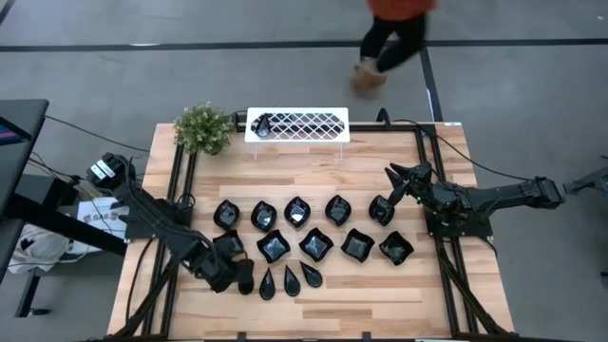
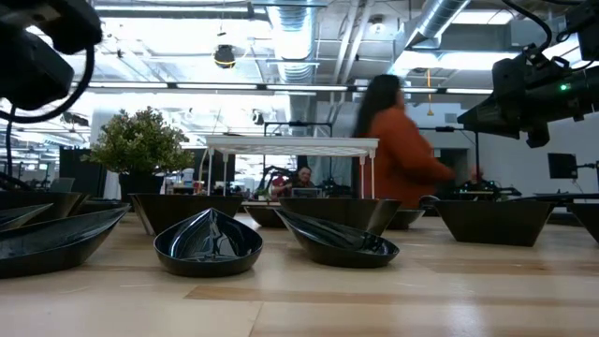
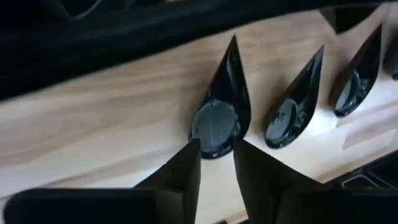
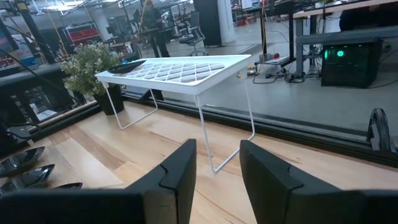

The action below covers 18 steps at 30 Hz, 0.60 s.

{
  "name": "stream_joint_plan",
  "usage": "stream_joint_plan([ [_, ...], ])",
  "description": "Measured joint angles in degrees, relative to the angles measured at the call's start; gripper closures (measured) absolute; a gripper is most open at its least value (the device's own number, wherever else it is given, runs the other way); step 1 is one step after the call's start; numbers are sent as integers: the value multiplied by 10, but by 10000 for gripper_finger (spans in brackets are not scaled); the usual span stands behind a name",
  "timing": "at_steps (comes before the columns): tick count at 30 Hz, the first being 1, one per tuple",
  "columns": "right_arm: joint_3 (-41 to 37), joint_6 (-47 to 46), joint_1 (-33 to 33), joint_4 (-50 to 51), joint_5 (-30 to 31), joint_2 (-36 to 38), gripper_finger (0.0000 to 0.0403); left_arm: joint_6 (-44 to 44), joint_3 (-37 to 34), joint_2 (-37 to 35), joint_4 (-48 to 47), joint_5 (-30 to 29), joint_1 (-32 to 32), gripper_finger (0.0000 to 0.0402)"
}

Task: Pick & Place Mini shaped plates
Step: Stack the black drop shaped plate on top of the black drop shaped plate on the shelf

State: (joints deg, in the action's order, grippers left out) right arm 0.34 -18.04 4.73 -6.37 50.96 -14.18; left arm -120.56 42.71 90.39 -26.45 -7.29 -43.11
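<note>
Black teardrop plate is framed just ahead of the left gripper's parted jaws, ungripped. Closing on its round end is judged next. Right gripper is held open, empty.

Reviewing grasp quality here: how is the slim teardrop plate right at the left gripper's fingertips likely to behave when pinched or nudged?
The teardrop plate looks glossy, so it may slip between the left gripper fingers. It appears rigid, likely keeping shape. Its narrow pointed tail suggests it could pivot on the wood table if pushed off-centre.
</note>
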Motion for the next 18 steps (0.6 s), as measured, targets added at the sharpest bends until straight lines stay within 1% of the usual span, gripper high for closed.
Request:
stream_joint_plan([
  [7, 0, 0, 0, 0, 0, 0, 284, 3, -16, 0, 12, 0, 12, 293],
  [12, 0, 0, 0, 0, 1, 0, 284, 3, -27, 0, 45, 0, 12, 293],
  [18, 0, 0, 0, 0, 1, 0, 284, 10, -27, 6, 45, 0, 12, 293],
])
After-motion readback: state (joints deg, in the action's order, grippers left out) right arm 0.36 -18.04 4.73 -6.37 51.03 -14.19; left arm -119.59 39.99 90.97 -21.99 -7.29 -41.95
